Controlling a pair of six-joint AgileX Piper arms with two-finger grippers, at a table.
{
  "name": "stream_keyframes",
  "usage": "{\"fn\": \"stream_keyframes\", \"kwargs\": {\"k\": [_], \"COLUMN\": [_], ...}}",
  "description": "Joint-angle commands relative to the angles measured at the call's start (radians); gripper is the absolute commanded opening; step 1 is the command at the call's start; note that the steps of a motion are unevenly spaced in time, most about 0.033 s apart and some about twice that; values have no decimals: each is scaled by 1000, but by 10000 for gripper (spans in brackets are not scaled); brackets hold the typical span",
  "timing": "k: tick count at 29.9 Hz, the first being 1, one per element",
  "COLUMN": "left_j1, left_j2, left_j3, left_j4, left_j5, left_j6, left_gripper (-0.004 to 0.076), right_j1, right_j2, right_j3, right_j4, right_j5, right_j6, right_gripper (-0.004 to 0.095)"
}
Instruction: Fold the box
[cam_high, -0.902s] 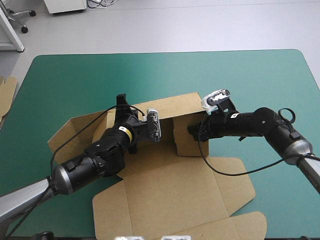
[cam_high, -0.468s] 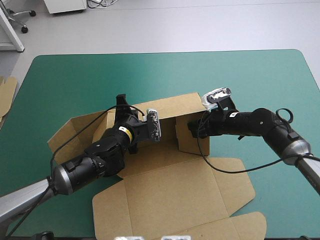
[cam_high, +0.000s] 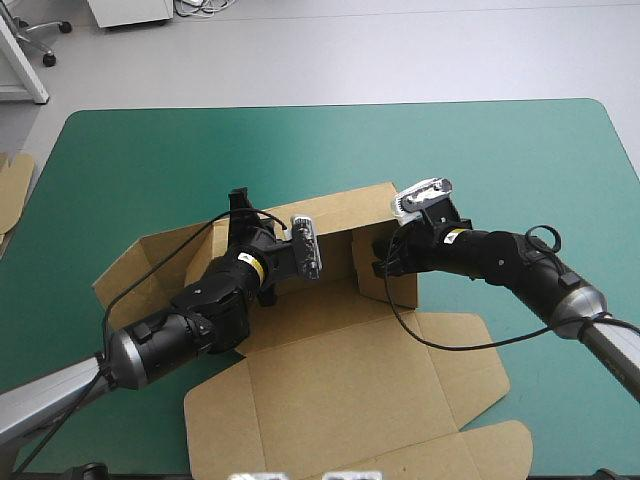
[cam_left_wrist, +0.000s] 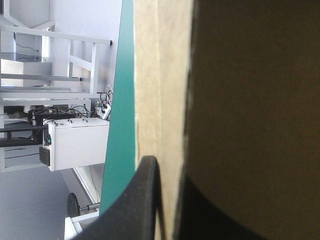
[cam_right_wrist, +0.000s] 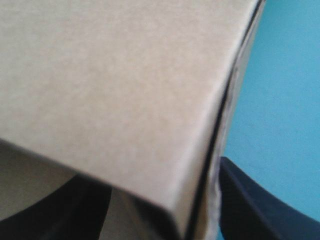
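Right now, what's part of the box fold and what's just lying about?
In the job: brown cut-board box, walls partly raised; left black-fingered hand and right black-fingered hand, the left shut on it, the right still closing on it.
Lying about: spare brown board sheet at the left edge of the teal-green table cover.

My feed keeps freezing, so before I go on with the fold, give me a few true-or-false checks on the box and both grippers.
1. The left gripper is shut on the raised far wall of the box. True.
2. The box lies wholly flat on the table. False: its far wall and right-hand wall stand up.
3. The right gripper hangs open, clear of the box. False: it is closing on the right-hand wall.
4. The lid lies flat toward the table's near edge. True.
5. An edge of more board shows at the table's left edge. True.
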Motion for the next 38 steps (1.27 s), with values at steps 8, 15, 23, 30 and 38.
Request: {"fn": "stream_keyframes", "kwargs": {"k": [8,15,23,30,38], "left_j1": [-20,-20,-20,-20,-20], "left_j2": [53,54,62,62,62], "left_j3": [9,9,9,9,5], "left_j4": [-69,23,72,74,126], "left_j5": [-37,-39,-37,-31,-12], "left_j6": [-98,-180,-223,-225,-249], "left_gripper": [-15,-15,-15,-15,-15], "right_j1": [24,45,128,131,131], "right_j2": [-27,-27,-27,-27,-27], "right_j3": [55,55,55,55,55], "right_j4": [13,42,42,42,39], "right_j5": [-185,-241,-312,-295,-261], "right_j6": [41,32,34,42,42], "right_gripper": [538,484,390,111,-13]}}
